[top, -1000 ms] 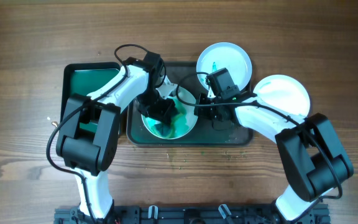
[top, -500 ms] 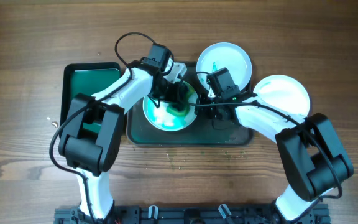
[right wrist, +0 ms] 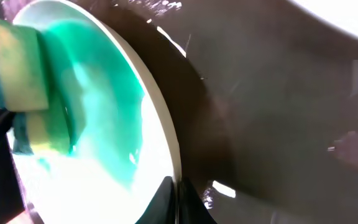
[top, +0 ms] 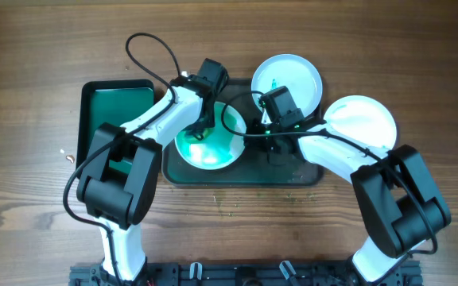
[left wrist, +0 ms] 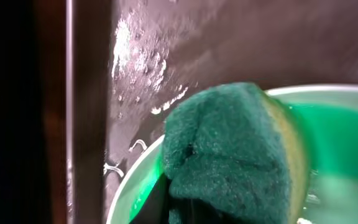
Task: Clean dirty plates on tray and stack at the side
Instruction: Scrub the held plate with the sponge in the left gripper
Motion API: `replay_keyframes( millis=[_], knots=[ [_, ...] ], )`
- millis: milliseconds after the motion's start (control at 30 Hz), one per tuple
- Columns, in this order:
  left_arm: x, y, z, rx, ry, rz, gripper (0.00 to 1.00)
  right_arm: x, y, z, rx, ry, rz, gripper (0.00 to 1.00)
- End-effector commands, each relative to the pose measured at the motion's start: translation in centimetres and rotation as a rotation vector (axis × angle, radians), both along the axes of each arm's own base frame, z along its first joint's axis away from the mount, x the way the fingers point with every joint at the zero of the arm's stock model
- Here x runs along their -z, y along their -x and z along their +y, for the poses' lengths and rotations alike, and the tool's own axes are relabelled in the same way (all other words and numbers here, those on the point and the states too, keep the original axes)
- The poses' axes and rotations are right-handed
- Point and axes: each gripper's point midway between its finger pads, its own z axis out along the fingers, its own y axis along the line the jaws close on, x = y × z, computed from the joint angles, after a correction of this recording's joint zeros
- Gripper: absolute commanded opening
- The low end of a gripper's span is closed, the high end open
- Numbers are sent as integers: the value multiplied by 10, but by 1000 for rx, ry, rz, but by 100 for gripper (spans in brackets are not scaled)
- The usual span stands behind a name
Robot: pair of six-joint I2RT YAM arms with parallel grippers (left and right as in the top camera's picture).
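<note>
Though three plates (top: 361, 119), just two trays (top: 302, 175), one sponge (left wrist: 229, 149).

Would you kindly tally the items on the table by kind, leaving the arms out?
plates: 3
trays: 2, the dark tray and the green tray
sponge: 1
Total: 6

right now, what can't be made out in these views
Fingertips of the left hand: the sponge covers them in left wrist view; its own wrist hides them overhead.
Right hand: cut off by the right wrist view's bottom edge.
Tray floor under the smeared plate: hidden overhead.
Rear plate marks: too small overhead.
</note>
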Motion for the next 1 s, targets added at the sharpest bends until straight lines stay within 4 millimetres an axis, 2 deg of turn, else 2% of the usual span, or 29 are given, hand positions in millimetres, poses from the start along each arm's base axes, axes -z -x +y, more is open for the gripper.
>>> replay_keyframes(
  millis=[0, 67, 133, 167, 300, 467, 533, 700, 900, 967],
  knots=[
    [28, 32, 6, 133, 43, 208, 4, 13, 2, -14, 29, 50, 30, 4],
    [30, 57, -39, 345, 302, 339, 4, 13, 2, -14, 29, 49, 30, 4],
    [18, 82, -76, 540, 547, 424, 4, 13, 2, -14, 29, 50, 30, 4],
    [11, 92, -87, 604, 634, 447, 4, 13, 2, -14, 29, 49, 30, 4],
    [-8, 113, -108, 713, 821, 490, 4, 13, 2, -14, 29, 49, 30, 4],
    [-10, 115, -110, 708, 845, 495, 4, 13, 2, -14, 29, 49, 30, 4],
    [-9, 111, -112, 659, 845, 485, 4, 13, 2, -14, 29, 49, 30, 4],
    [-4, 82, -121, 548, 839, 388, 4, 13, 2, -14, 30, 49, 30, 4],
    [7, 28, -117, 388, 721, 193, 4, 13, 2, -14, 30, 49, 31, 4],
    [11, 10, -109, 337, 659, 127, 4, 13, 2, -14, 29, 49, 30, 4]
  ],
)
